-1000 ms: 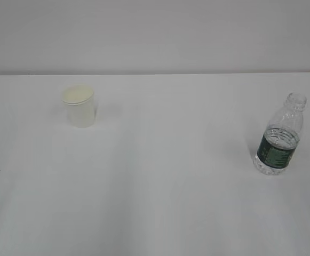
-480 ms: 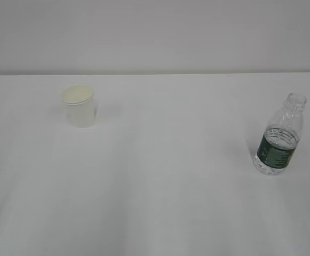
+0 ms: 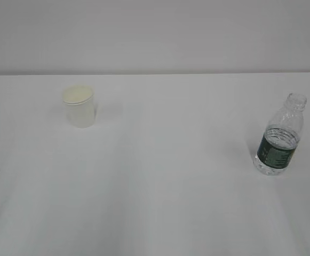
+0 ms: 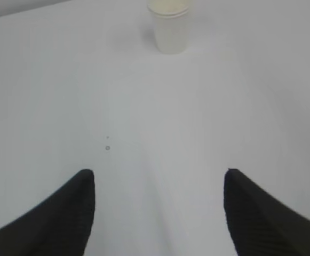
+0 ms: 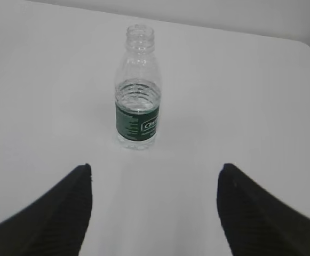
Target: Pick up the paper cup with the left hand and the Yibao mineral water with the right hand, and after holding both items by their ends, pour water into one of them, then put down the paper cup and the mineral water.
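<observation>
Left hand (image 4: pixel 157 178) poised low over the white table (image 3: pixel 160 202), fingers spread and empty, aimed at the paper cup (image 4: pixel 169 26) standing upright well ahead; cup rim partly cropped by the frame top. Right hand (image 5: pixel 155 173) likewise spread and empty, facing the upright Yibao mineral water (image 5: pixel 137 90). Exterior view shows cup (image 3: pixel 79 106) and bottle (image 3: pixel 280 136) well apart, neither arm visible. Bottle appears roughly half full, though the waterline is faint.

My exterior camera: slanted down, far. Wrist cameras: low, forward; left shares cup (image 3: pixel 79 106) (image 4: pixel 169 26), right shares bottle (image 3: pixel 279 137) (image 5: pixel 138 92).
</observation>
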`<action>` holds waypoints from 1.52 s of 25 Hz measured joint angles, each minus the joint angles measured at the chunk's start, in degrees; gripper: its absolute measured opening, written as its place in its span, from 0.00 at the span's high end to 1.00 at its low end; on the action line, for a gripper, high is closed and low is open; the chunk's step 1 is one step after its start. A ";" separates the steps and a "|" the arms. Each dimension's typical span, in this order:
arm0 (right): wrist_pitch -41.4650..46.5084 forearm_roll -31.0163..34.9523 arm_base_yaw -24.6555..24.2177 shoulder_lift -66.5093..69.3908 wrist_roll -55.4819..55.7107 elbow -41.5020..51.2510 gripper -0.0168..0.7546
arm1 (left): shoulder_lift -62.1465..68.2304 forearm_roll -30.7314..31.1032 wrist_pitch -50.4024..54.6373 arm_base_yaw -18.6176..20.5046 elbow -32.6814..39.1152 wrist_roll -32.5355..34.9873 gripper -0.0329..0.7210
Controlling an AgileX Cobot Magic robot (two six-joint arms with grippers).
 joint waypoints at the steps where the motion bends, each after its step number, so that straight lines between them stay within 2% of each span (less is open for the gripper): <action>1: -0.05 0.81 0.00 0.45 -0.70 -0.01 0.26 | 1.16 0.00 0.00 0.00 0.00 0.00 0.23; 11: -0.96 3.38 0.00 11.31 -1.88 -0.01 0.26 | 13.50 -2.22 -1.46 0.00 0.00 0.09 0.23; 29: -2.51 13.53 0.00 24.40 -10.03 -0.01 0.26 | 20.47 -4.17 -2.14 0.00 0.00 0.09 0.23; 38: -2.08 14.59 0.00 31.10 -11.67 -0.87 0.26 | 26.46 -4.76 -1.44 0.00 -0.64 0.09 0.24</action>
